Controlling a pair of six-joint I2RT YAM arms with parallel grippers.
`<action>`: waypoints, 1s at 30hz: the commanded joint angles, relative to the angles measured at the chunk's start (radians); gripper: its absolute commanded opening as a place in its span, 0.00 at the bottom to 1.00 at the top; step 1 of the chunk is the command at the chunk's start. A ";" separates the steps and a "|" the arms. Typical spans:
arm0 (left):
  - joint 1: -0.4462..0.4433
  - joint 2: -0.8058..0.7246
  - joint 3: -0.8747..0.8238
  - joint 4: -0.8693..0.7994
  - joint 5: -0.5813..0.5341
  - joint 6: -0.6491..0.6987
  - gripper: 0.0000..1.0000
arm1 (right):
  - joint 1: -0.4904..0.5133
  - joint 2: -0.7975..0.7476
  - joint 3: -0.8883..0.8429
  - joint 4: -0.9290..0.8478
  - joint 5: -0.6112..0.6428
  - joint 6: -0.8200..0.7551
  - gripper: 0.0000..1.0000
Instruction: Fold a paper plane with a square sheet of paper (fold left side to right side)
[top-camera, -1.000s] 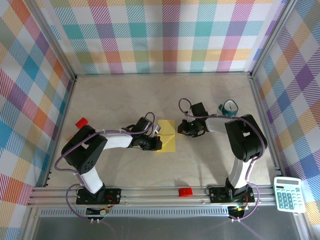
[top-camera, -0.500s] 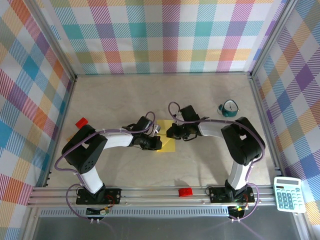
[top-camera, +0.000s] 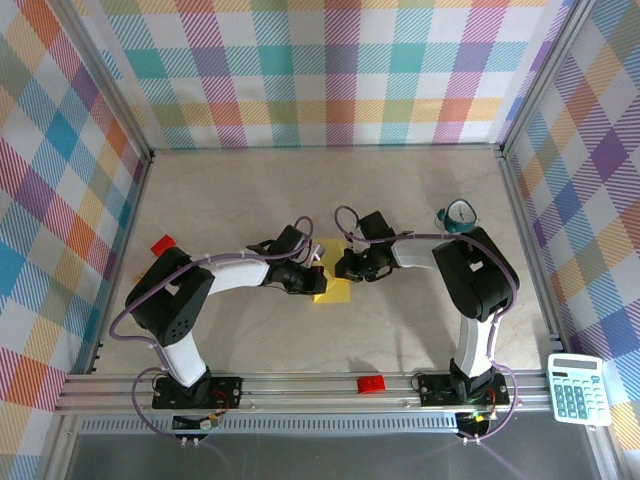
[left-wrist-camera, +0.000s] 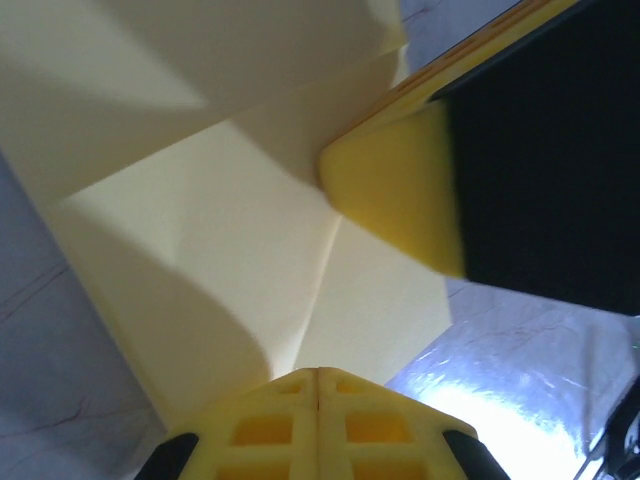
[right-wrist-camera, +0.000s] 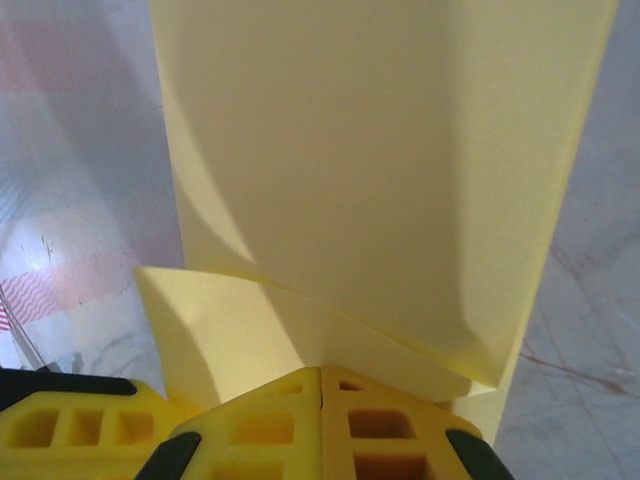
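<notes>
The square sheet of paper (top-camera: 333, 290) is plain yellow and lies mid-table, partly covered by the two grippers. My left gripper (top-camera: 311, 277) is shut with its tips on the sheet's left part. My right gripper (top-camera: 346, 266) is also shut, over the upper right part. In the left wrist view the paper (left-wrist-camera: 230, 250) shows creases and a raised flap, the shut left gripper (left-wrist-camera: 318, 374) touches it, and a right finger (left-wrist-camera: 395, 190) presses from the upper right. In the right wrist view the paper (right-wrist-camera: 370, 170) has a lifted layer just ahead of the shut right gripper (right-wrist-camera: 321, 372).
A red brick (top-camera: 163, 244) lies at the left and another (top-camera: 371, 384) sits on the front rail. A teal object (top-camera: 457, 216) stands at the right. A calculator (top-camera: 577, 389) lies beyond the front right corner. Checked walls enclose the table.
My right gripper has moved left from beside the sheet to over it, close to the left gripper. The left gripper shifted slightly up. Less of the paper shows.
</notes>
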 joint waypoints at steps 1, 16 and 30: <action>-0.003 -0.016 0.026 -0.007 0.049 0.015 0.00 | -0.002 0.036 -0.012 -0.095 0.058 -0.019 0.00; -0.012 0.067 0.049 0.053 0.108 0.017 0.00 | -0.002 0.055 -0.009 -0.107 0.056 -0.016 0.00; -0.011 0.104 0.053 0.029 0.019 0.026 0.00 | -0.002 0.055 -0.021 -0.113 0.065 -0.022 0.00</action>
